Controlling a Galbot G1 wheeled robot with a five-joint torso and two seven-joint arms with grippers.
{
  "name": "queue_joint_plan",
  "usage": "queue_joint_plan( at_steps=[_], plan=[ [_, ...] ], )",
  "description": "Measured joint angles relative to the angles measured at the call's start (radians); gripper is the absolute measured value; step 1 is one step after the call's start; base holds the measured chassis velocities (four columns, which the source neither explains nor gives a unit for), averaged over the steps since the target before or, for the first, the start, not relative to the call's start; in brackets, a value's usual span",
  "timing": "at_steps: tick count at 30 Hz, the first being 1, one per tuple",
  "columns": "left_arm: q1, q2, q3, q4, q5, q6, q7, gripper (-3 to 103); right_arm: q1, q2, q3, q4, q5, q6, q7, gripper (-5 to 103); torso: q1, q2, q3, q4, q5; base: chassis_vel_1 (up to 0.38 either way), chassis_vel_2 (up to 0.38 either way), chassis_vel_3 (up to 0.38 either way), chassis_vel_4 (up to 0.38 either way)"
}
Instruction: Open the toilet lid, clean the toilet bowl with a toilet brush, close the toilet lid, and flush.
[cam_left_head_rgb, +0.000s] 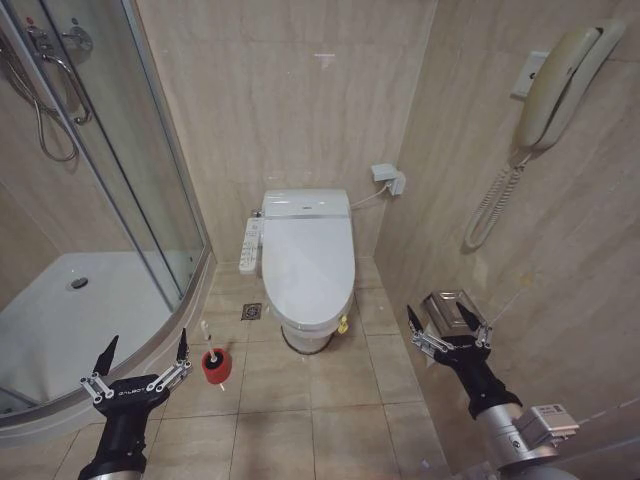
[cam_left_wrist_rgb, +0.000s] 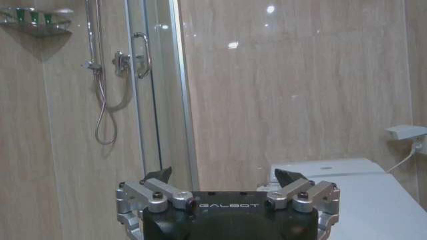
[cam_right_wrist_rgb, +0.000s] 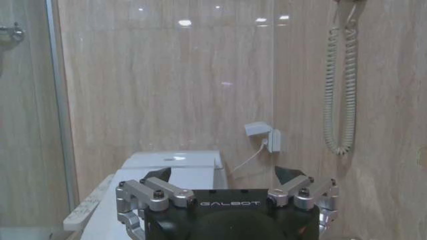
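The toilet lid (cam_left_head_rgb: 307, 265) lies shut, glossy white, over the toilet bowl (cam_left_head_rgb: 306, 335) against the back wall, with the long button panel (cam_left_head_rgb: 251, 245) at its left side. The lid (cam_left_wrist_rgb: 373, 200) also shows in the left wrist view, and the lid (cam_right_wrist_rgb: 170, 187) in the right wrist view. The toilet brush (cam_left_head_rgb: 214, 357) stands in its small red cup (cam_left_head_rgb: 216, 368) on the floor left of the bowl. My left gripper (cam_left_head_rgb: 144, 355) hangs open low at the left, just left of the cup. My right gripper (cam_left_head_rgb: 447, 325) is open at the right, holding nothing.
A curved glass shower stall (cam_left_head_rgb: 90, 250) with a raised white tray fills the left. A wall phone (cam_left_head_rgb: 555, 90) with a coiled cord and a chrome paper holder (cam_left_head_rgb: 452, 308) are on the right wall. A floor drain (cam_left_head_rgb: 251, 312) sits by the bowl's base.
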Motion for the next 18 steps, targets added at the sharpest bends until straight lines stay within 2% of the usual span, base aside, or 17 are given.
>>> queue_joint_plan(
  at_steps=[18],
  plan=[
    [0.0,0.0,0.0,0.0,0.0,0.0,0.0,100,0.0,0.0,0.0,0.0,0.0,0.0,0.0,100,0.0,0.0,0.0,0.0,0.0001,-0.002,-0.002,0.002,0.004]
  ],
)
